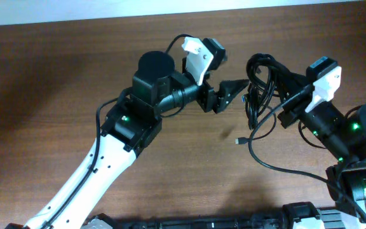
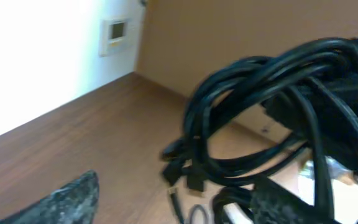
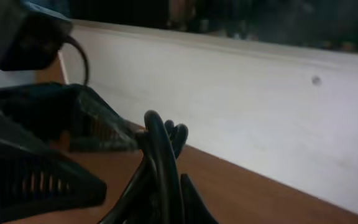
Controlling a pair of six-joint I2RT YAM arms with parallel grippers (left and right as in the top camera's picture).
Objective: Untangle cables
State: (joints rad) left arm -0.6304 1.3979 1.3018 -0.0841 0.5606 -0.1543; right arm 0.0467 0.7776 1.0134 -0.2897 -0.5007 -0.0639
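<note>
Cables (image 1: 261,79) bunched in knotted black bundle, hanging above wooden table (image 1: 56,83), right of centre. We see it mid-air in left wrist view too. Right gripper (image 1: 279,97) clamped on bundle's right side. Left gripper (image 1: 237,92) just left of bundle, fingers (image 2: 67,199) spread wide, not touching it far as we can tell. One loose tail drops to tabletop, small plug (image 1: 239,141) lying at its end.

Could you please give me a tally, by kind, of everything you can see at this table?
Robot arms: 2, left arm and right arm.
Grippers: 2, left gripper and right gripper.
Cable bundle: 1, black, strands too tangled to count.
Table: 1, brown wood.
Total: 6.
</note>
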